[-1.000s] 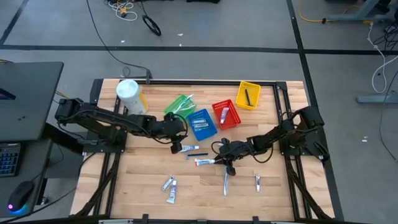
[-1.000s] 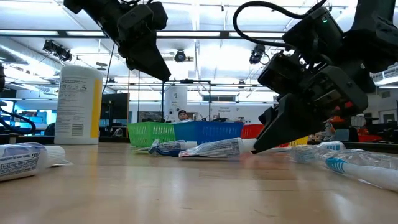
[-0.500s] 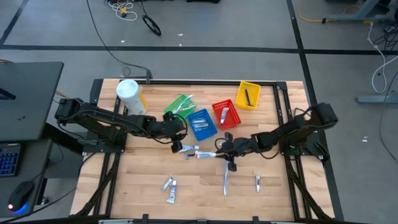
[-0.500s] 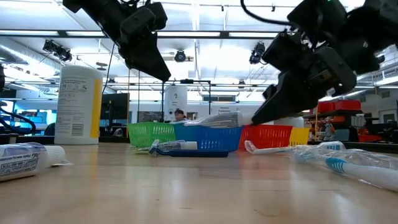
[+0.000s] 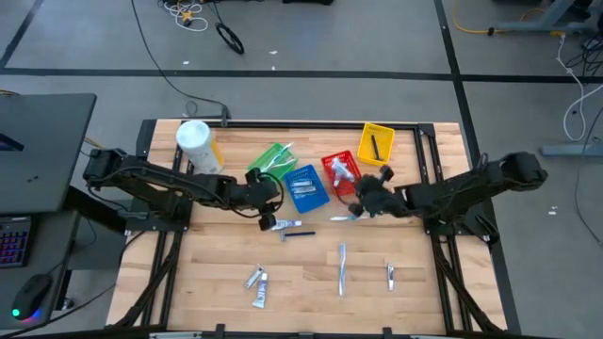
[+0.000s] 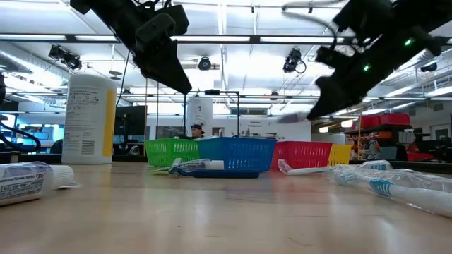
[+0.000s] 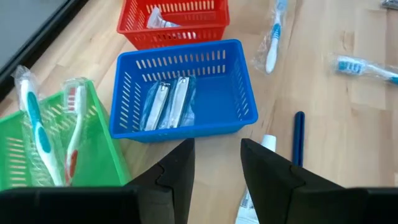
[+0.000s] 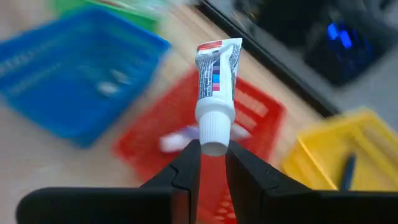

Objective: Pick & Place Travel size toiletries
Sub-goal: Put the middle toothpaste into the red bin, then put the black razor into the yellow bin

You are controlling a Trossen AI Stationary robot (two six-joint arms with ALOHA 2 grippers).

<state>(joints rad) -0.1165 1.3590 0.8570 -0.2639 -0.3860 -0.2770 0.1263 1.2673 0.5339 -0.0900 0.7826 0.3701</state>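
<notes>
My right gripper (image 8: pixel 212 155) is shut on a white toothpaste tube (image 8: pixel 216 74) with red and blue print. It hangs in the air over the red basket (image 5: pixel 341 172), which has a tube lying in it. My left gripper (image 7: pixel 217 180) stands open and holds nothing. It hovers above a white tube (image 5: pixel 281 225) and a dark blue razor (image 7: pixel 298 138) that lie flat on the table, near of the blue basket (image 5: pixel 304 186). My right gripper pinches the toothpaste tube at its white cap end (image 8: pixel 214 142) between its two fingers. The tube's body runs on past the fingertips, in line with them. The fingers slant down toward the far side. The tube is lifted clear of the table.
Green (image 5: pixel 271 158), blue, red and yellow (image 5: pixel 375 143) baskets stand in a row at the far middle, with a white canister (image 5: pixel 195 143) at the far left. A wrapped toothbrush (image 5: pixel 341 268), two nail clippers (image 5: pixel 389 275) and a tube (image 5: pixel 256 282) lie near the front.
My right gripper has lifted the toothpaste tube off the table and carried it up and toward the far right, to the red basket. It has turned from pointing steeply down to a shallower slant. The tube, which lay flat before, now hangs clear.
</notes>
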